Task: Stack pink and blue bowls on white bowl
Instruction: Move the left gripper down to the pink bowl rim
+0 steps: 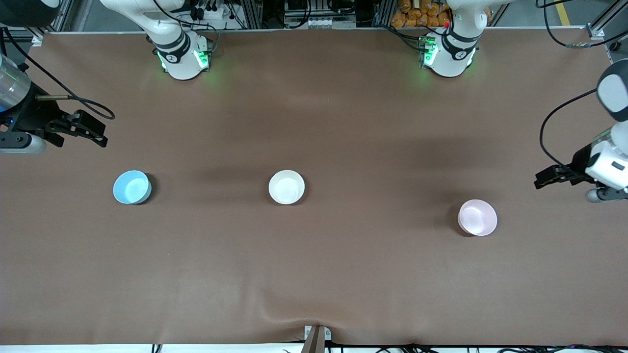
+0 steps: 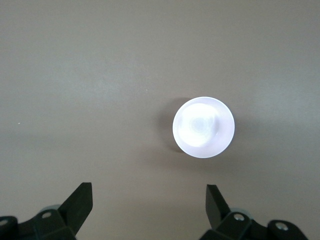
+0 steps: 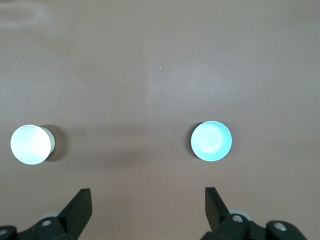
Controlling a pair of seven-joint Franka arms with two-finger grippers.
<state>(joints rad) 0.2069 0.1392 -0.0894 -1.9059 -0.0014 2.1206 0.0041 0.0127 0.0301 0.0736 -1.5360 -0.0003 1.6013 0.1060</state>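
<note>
The white bowl (image 1: 286, 187) stands upright and empty at mid-table. The blue bowl (image 1: 131, 187) sits well apart from it toward the right arm's end, and the pink bowl (image 1: 477, 217) toward the left arm's end, slightly nearer the front camera. Nothing is stacked yet; the task appears to be at its opening step. The right gripper (image 1: 93, 132) hangs released and empty over bare table at its end, not far from the blue bowl; the left gripper (image 1: 552, 177) hangs likewise, jaws spread, near the pink bowl. The next move probably calls for one gripper to descend over its bowl's rim and clench it.
</note>
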